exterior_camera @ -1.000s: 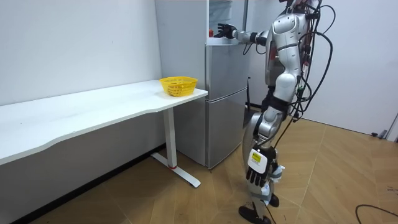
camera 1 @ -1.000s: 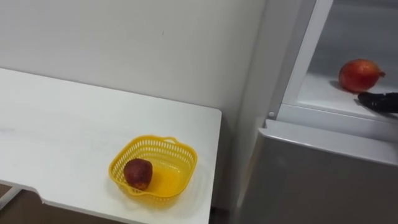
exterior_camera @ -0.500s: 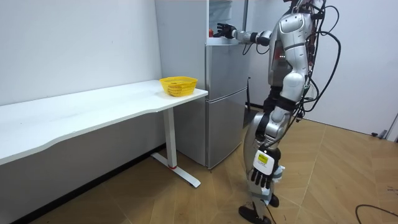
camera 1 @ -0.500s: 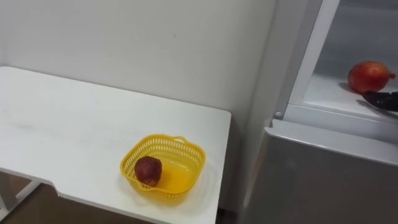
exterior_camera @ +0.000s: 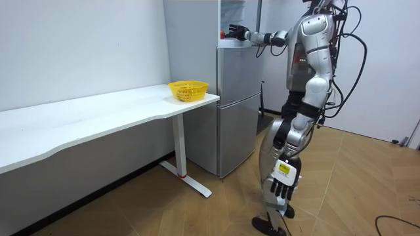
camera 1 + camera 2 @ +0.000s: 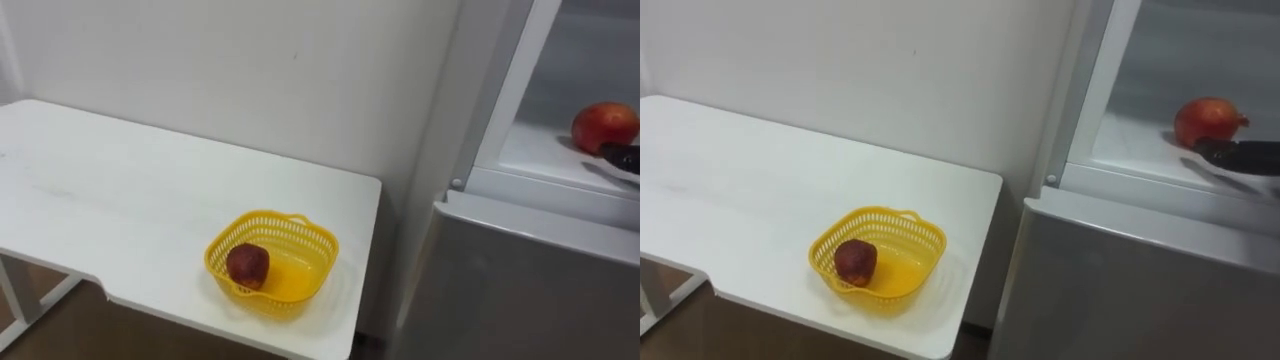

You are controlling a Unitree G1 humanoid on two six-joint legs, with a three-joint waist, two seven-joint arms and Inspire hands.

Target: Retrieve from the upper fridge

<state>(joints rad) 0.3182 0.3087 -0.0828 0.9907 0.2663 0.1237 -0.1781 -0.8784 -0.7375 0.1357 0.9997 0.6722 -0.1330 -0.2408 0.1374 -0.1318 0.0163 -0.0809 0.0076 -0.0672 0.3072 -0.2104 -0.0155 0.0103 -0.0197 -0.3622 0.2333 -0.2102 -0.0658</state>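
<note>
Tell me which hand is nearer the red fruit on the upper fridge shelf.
Right. The right hand reaches over the shelf just in front of the red fruit. The left hand hangs low beside the robot's leg, far below that shelf.

Fig.: 1 table point(image 6: 120, 190), 1 fridge point(image 6: 520, 270), 1 yellow basket point(image 6: 312, 233) w/ 1 dark-red fruit point(image 6: 248, 265); 1 pomegranate point(image 6: 604, 126) in upper compt.

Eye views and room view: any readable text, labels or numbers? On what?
Eye views: no text on the basket, the table or the fridge.
Room view: the tag on the back of the left hand carries print, too small to read.
</note>
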